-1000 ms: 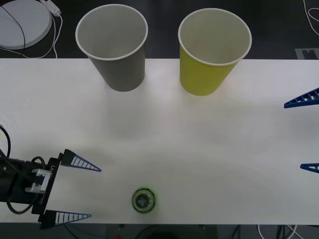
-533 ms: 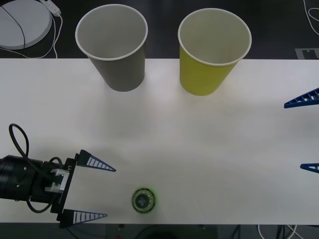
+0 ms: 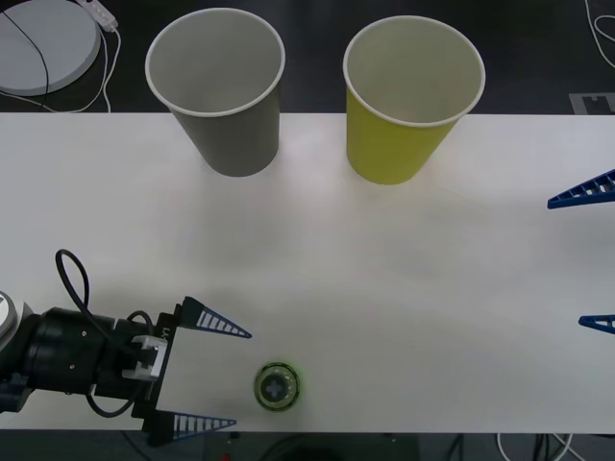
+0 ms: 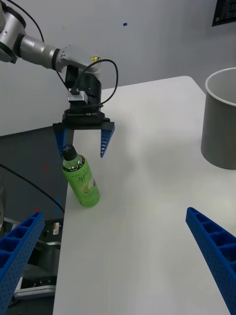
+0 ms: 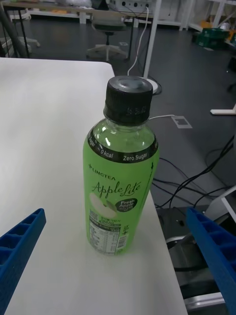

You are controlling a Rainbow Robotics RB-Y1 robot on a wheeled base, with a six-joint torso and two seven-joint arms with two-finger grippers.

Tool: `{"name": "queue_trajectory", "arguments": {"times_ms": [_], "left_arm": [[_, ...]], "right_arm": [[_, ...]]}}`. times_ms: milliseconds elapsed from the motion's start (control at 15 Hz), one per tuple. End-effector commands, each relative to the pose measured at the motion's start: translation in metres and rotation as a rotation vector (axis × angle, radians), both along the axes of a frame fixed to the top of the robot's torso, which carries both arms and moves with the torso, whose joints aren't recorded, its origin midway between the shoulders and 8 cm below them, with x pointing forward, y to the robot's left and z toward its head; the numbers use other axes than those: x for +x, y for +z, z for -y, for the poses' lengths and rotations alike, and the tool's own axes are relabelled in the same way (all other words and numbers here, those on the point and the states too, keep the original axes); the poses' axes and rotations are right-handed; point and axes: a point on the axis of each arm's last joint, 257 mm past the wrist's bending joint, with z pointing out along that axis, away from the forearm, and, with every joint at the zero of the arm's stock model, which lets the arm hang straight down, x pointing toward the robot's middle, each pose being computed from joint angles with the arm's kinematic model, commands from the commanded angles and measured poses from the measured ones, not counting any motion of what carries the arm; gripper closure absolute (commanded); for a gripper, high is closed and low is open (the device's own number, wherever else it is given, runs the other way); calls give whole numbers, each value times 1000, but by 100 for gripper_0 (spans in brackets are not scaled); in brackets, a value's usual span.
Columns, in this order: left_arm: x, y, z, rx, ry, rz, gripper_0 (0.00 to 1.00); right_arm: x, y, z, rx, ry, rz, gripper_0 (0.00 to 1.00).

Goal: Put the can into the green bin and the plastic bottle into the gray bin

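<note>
Low at the near left corner of the white bench [image 3: 384,279]: the left pincer [image 3: 211,376], ribbed blue fingers spread wide and holding nothing, aimed sideways at the plastic bottle [image 3: 278,385]. Upright near the bench's front edge, black screw cap up, green apple-drink label facing the left wrist camera, bottle just beyond the fingertips and not yet between them (gap visible in the front view, and again from the right wrist camera, where the left pincer [image 4: 83,139] hangs just behind the bottle [image 4: 81,178]). Wide spread probably chosen to clear the bottle's body on both sides for a side-on grasp at mid height. Seen from the left wrist, bottle [image 5: 121,170] centred between the two blue fingers [image 5: 19,246], so alignment looks good; a little more forward travel apparently needed before closing. At the far edge, side by side and upright: gray bin [image 3: 219,91] to the left, green bin [image 3: 408,101] to the right, both looking empty. Right pincer [image 3: 586,254] parked at the right edge, fingers apart, empty. No can anywhere on the bench. Risk, as a judgement: a nudge near the edge could tip the bottle off.
</note>
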Motion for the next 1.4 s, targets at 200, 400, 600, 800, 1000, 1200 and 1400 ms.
{"name": "queue_trajectory", "arguments": {"times_ms": [200, 400, 600, 800, 1000, 1200, 1400], "left_arm": [[-7, -2, 23, -38, -14, -13, 0], [-11, -5, 35, -50, -18, -21, 0], [-10, -6, 46, -65, -11, -15, 0], [-7, -11, 53, -58, -5, -2, 0], [-8, -15, 61, -58, 0, -10, 0], [-9, -16, 69, -60, -1, -14, 0], [-10, -17, 70, -63, 0, -20, 0]], "right_arm": [[0, 0, 0, 0, 0, 0, 0], [0, 0, 0, 0, 0, 0, 0], [0, 0, 0, 0, 0, 0, 0], [0, 0, 0, 0, 0, 0, 0], [0, 0, 0, 0, 0, 0, 0], [0, 0, 0, 0, 0, 0, 0], [0, 0, 0, 0, 0, 0, 0]]}}
